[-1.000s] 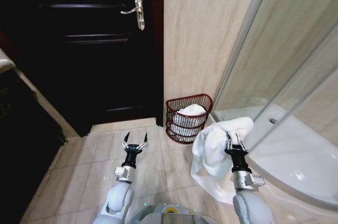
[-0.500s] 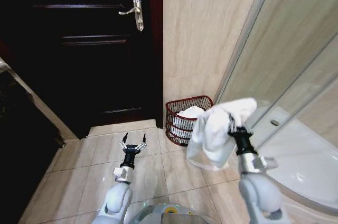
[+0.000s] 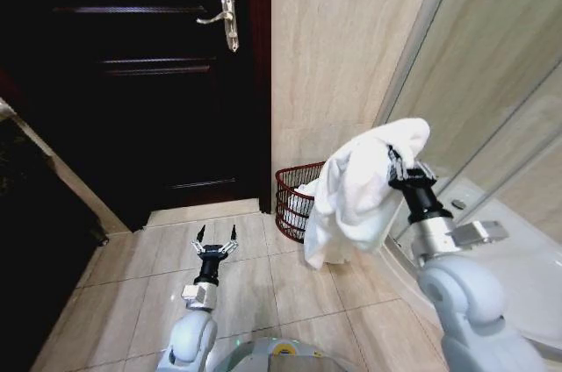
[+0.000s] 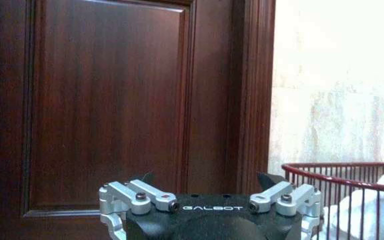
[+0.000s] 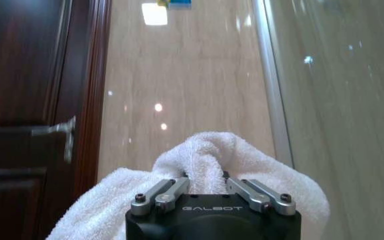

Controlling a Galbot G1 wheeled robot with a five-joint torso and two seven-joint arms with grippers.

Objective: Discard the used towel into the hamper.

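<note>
Your right gripper (image 3: 397, 164) is clamped on a bunched fold of the towel (image 3: 351, 192) — soft, limp, light — hanging in front of the hamper (image 3: 294, 199); left gripper (image 3: 215, 238) idles spread wide — grip thick folds.

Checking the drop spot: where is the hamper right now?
In the head view the hamper stands on the floor against the tiled wall, right of the dark door, partly hidden behind the towel held by the right tool.

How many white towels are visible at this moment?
2: one towel held up by the right gripper in front of the hamper, another lying inside the hamper. More may be hidden beneath it.
</note>
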